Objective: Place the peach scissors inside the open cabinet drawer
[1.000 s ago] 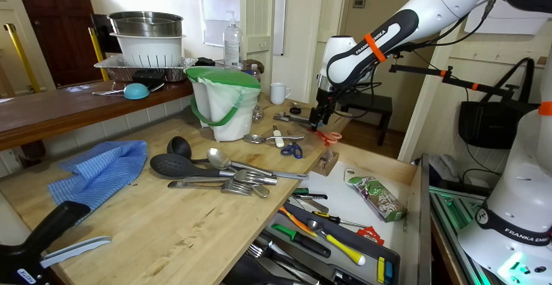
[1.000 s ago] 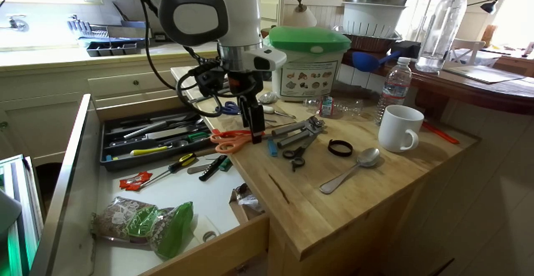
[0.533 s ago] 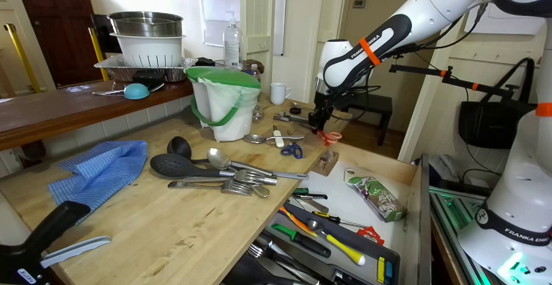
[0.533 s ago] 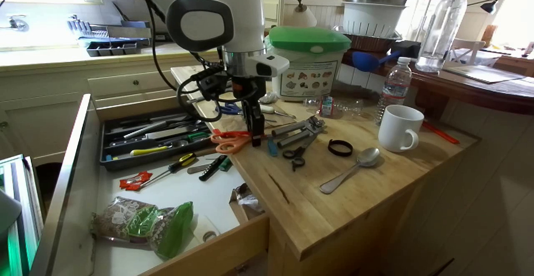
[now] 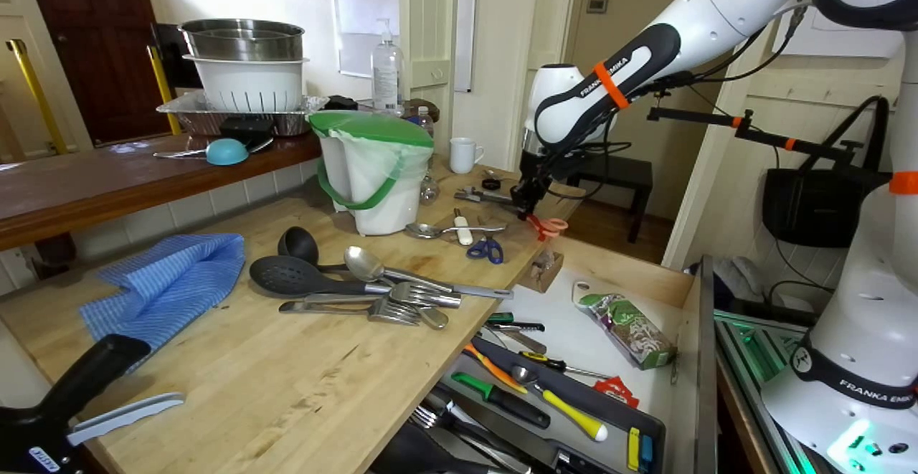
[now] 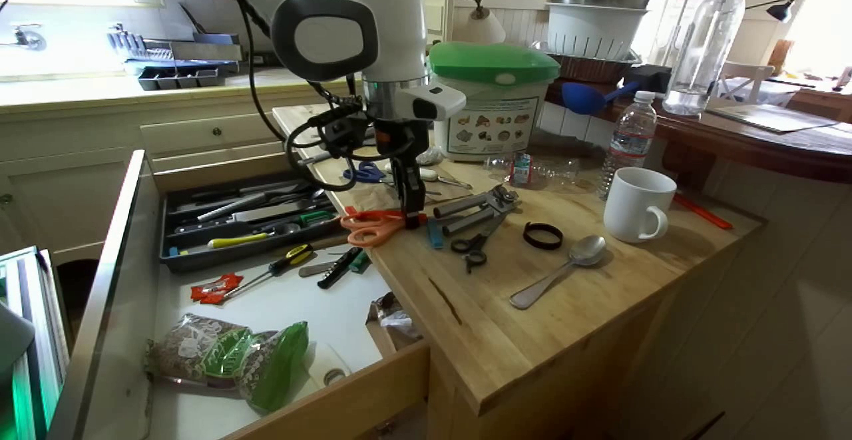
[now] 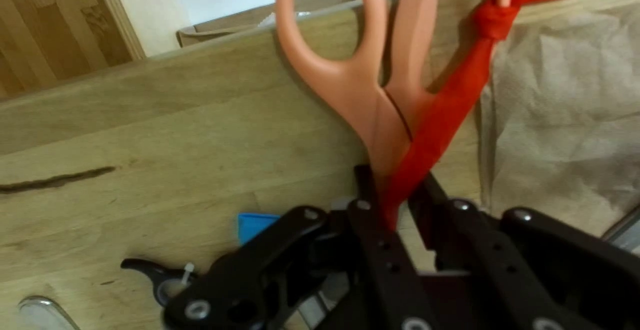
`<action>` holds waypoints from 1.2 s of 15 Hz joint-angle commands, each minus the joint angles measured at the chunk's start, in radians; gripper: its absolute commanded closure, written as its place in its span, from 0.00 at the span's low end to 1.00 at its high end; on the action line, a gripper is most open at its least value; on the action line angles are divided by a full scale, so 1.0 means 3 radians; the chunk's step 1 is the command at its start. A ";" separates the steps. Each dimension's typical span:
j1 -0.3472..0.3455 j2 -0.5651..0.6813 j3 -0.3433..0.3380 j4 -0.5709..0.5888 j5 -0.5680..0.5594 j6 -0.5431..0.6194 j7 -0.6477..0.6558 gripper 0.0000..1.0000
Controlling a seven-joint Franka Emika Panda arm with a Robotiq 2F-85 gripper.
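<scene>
Near the counter's edge lie the peach scissors (image 7: 352,90), their loops pointing toward the drawer, with a red ribbon (image 7: 445,115) tied to one handle and running down to the blade end. My gripper (image 7: 397,182) is shut around the scissors where handles meet blades, ribbon pinched in with them; the blades are hidden behind the fingers. In an exterior view the gripper (image 6: 413,219) points straight down at the counter, the scissors (image 6: 389,227) reaching out to its side. The open cabinet drawer (image 6: 359,397) extends below the counter edge, beside the scissors.
Close to the gripper lie a can opener (image 6: 489,206), a small blue item (image 6: 434,235) and dark scissors (image 6: 470,245). Blue-handled scissors (image 5: 486,249) and a bucket (image 5: 384,201) stand farther along. Inside the drawer are a tool tray (image 6: 174,261) and a green bag (image 6: 283,367).
The gripper has shifted slightly along the counter and its jaws have come together on the scissors. The scissors have moved a little with it over the last half second.
</scene>
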State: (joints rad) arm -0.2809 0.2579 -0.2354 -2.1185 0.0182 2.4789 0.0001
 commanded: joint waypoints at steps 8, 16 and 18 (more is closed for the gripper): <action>-0.0031 -0.0553 0.0166 -0.0217 0.0417 -0.0893 -0.1102 0.94; 0.0154 -0.1147 0.0169 -0.0894 -0.0279 -0.0903 -0.1839 0.94; 0.0226 -0.1290 0.0184 -0.1122 -0.0364 -0.0761 -0.2019 0.94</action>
State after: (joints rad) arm -0.2427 -0.0304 -0.1821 -2.3266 -0.0409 2.1781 -0.5317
